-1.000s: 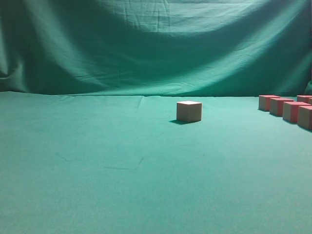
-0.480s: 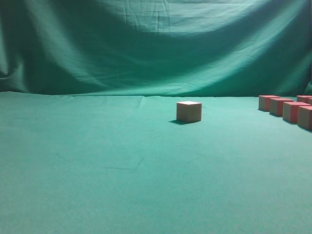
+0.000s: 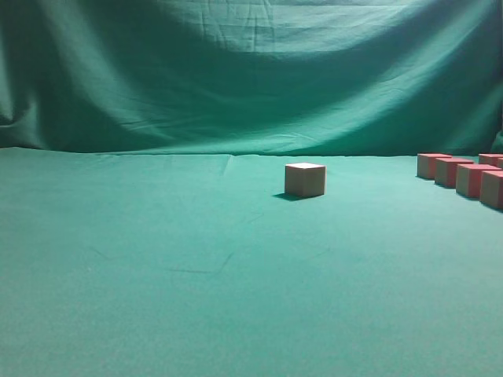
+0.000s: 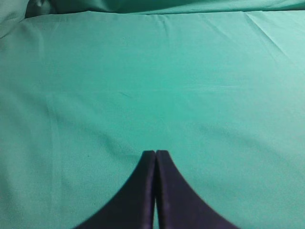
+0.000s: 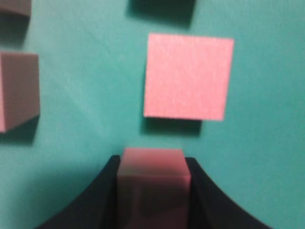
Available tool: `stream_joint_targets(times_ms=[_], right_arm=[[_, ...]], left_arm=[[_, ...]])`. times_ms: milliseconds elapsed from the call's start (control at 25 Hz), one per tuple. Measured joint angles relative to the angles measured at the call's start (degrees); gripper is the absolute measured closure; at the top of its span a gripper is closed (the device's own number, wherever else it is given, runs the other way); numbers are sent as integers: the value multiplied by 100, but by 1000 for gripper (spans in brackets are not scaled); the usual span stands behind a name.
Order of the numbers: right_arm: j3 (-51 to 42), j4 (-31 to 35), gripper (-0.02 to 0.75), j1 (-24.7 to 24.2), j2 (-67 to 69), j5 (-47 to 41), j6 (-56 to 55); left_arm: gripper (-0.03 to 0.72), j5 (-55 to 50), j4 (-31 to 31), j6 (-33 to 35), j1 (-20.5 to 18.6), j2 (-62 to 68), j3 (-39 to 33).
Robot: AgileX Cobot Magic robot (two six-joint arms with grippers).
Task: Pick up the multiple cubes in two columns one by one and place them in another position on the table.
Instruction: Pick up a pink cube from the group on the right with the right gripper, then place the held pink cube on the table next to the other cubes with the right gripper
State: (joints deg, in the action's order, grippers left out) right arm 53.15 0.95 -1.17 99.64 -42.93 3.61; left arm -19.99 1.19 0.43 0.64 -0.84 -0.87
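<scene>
One small pink-and-tan wooden cube [image 3: 305, 179] sits relocated mid green-cloth tabletop [image 3: 157, 259]; the right pincer [image 5: 153, 191] grasps another cube [image 5: 152, 183] among the remaining columns [image 3: 464, 174]; the left pincer [image 4: 155, 153] rests clenched, empty.

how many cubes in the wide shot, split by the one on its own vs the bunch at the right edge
lone cube, mid-table: 1
grouped cubes at the right edge: 5 clearly showing; the frame edge may cut off more
total: 6 showing
</scene>
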Motion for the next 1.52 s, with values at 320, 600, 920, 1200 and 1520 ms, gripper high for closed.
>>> stream_joint_targets(times_ms=[320,600,920,1200,1520], right_arm=[[635,1913,480,0,-830,-1508,1423],[1947,2969,480,280,-1140,-2205,2377],[3457,1662,480,2182,-796,-2298,2424],[4656,435,480,3305,470,-2594,2415],[5983,78,480,3656,1947,-2777,2658]], left_arm=[[688,0,0,0,0,0,0],[688,0,0,0,0,0,0],[688,0,0,0,0,0,0],[688,0,0,0,0,0,0],[688,0,0,0,0,0,0]])
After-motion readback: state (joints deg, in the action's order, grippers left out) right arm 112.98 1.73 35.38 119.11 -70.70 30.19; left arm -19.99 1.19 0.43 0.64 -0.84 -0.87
